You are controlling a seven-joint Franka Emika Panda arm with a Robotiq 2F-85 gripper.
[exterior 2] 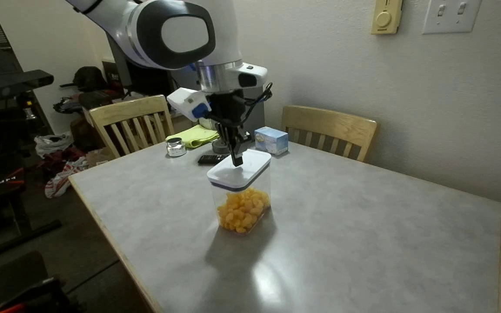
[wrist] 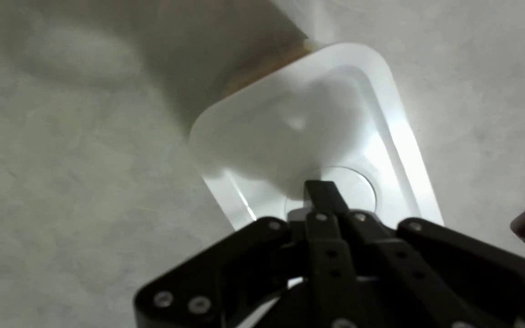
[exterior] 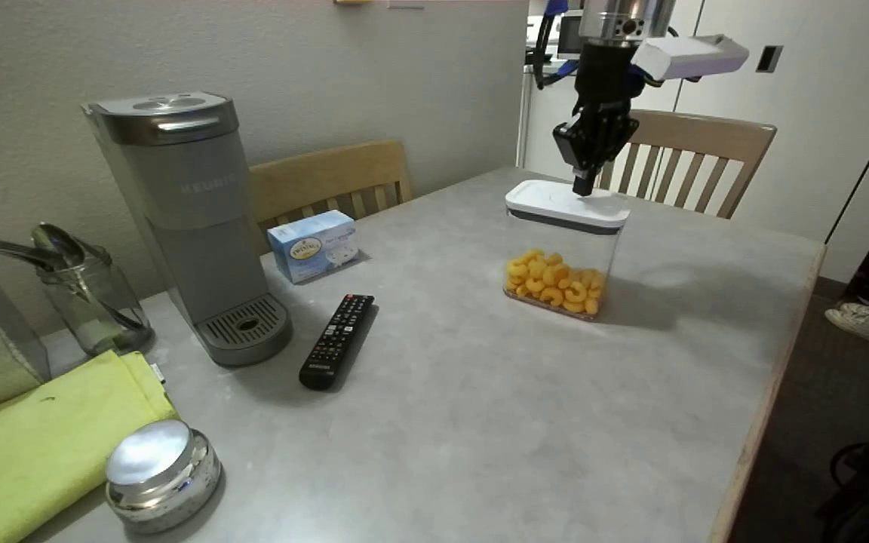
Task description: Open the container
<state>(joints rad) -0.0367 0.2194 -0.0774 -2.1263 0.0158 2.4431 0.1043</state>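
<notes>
In an exterior view, blk Robotiq gripper (exterior: 584,186) points down at flat white rounded-rect. lid (exterior: 551,199), tips at or just above it; can't tell if touching. Lid's on clear rect. plastic container (exterior: 578,245), which stands upright on grey wood-edged table (exterior: 465,407) w/ curved orange snack pcs (exterior: 555,283) in its lower part. Blk plastic remote (exterior: 338,339) lies btwn container and grey plastic coffee maker (exterior: 204,204), nearer the latter. In an exterior view, container's nearer cam. than shiny round metal tin (exterior 2: 175,148), just beside yellow-green cloth (exterior 2: 196,136). Wrist view: gripper's clenched, tips together over round white disc (wrist: 358,189) in lid; remote partly visible, R edge.
</notes>
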